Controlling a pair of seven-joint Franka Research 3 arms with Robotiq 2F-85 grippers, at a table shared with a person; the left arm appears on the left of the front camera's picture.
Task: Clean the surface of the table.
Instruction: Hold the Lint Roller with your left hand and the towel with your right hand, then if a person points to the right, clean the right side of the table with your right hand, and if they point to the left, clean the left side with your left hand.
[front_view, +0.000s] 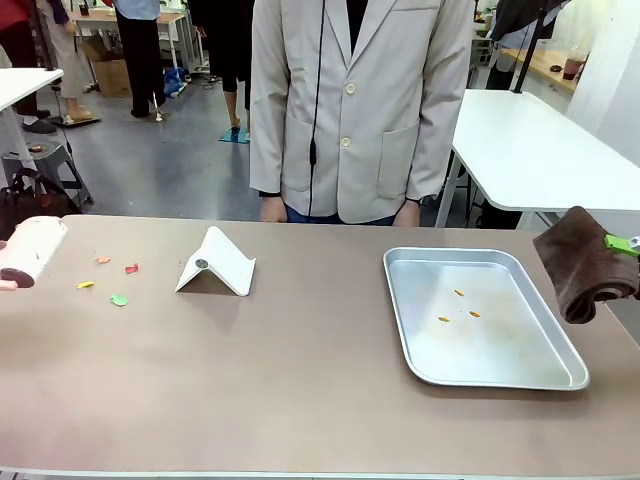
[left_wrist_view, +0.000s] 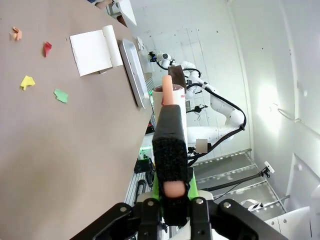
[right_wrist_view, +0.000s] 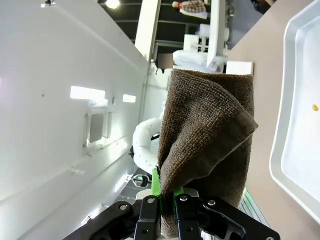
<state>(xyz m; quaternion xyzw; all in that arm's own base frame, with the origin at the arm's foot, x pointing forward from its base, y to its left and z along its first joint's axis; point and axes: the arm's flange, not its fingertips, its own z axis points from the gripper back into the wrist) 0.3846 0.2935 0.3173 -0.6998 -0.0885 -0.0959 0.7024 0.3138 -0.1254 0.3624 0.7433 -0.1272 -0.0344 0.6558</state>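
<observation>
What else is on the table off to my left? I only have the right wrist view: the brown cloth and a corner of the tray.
Observer: Four small coloured scraps lie on the table near its left end, well apart from the tray.
Operator: What is the left arm carrying?
Observer: The left end effector is shut on a pink-and-white handheld tool, close to those scraps.
Operator: Is the person in the way?
Observer: The person stands at the far side, with both hands down by the table's far edge, not over the top.
</observation>
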